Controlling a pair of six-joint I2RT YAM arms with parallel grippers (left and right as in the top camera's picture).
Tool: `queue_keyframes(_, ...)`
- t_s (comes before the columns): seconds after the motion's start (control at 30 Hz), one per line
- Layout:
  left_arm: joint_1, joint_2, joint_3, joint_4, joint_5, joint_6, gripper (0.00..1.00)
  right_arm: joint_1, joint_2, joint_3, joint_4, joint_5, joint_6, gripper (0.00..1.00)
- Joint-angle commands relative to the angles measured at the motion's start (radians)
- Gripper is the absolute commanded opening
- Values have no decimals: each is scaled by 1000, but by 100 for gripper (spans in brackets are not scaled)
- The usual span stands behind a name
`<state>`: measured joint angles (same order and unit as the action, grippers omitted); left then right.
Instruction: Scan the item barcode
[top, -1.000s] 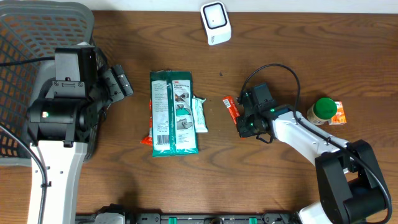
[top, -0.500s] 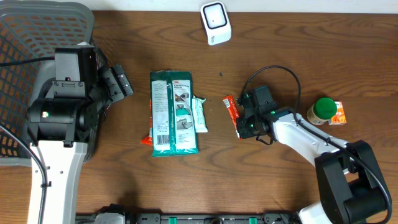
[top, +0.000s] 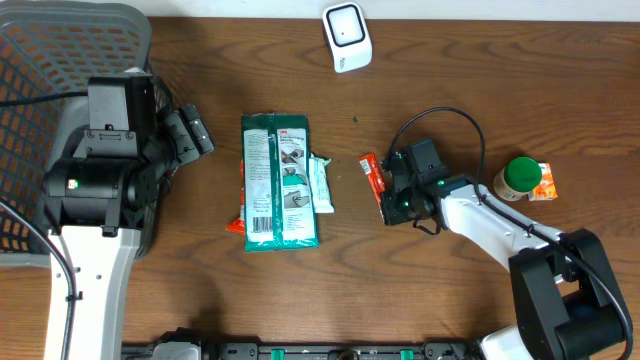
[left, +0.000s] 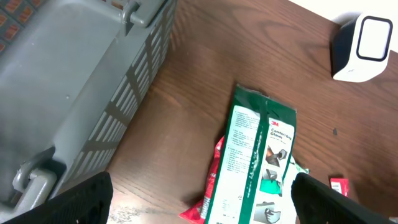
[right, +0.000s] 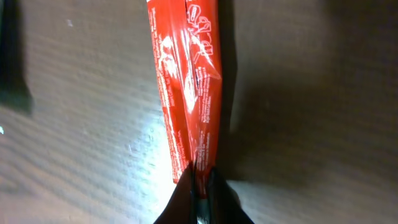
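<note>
A slim red packet (top: 373, 178) lies on the brown table, right of centre. My right gripper (top: 387, 208) is at its near end, and in the right wrist view the two dark fingers (right: 200, 180) pinch the tail of the red packet (right: 189, 81); no barcode shows on it. The white scanner (top: 347, 37) stands at the table's far edge, also in the left wrist view (left: 360, 46). My left gripper (top: 192, 131) hovers open near the basket, its fingers wide apart with nothing between them (left: 199, 202).
A green 3M pack (top: 280, 180) lies mid-table with a mint-coloured packet (top: 321, 183) against its right side and another red packet (top: 235, 226) poking out below left. A grey basket (top: 60, 60) fills the left. A green-lidded jar (top: 518, 178) and orange box (top: 547, 182) stand at right.
My right gripper's fingers have closed on the end of the red packet. The left arm has not moved.
</note>
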<state>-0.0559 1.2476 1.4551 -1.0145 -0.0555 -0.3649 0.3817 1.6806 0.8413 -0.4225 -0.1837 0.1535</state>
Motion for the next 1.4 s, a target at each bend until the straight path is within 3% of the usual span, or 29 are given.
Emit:
queue_keyframes(0.0, 3, 0, 8, -2, -9, 13, 92, -5, -28, 50, -53, 67, -47, 1)
queue_keyframes(0.43, 3, 0, 8, -2, -9, 13, 91, 63, -79, 80, -151, 518, -32, 1)
queue_keyframes(0.8, 3, 0, 8, -2, -9, 13, 91, 198, -9, 79, -167, 824, -8, 1)
queue_keyframes(1.37, 3, 0, 8, -2, -9, 13, 91, 372, 174, 80, -133, 874, 41, 1)
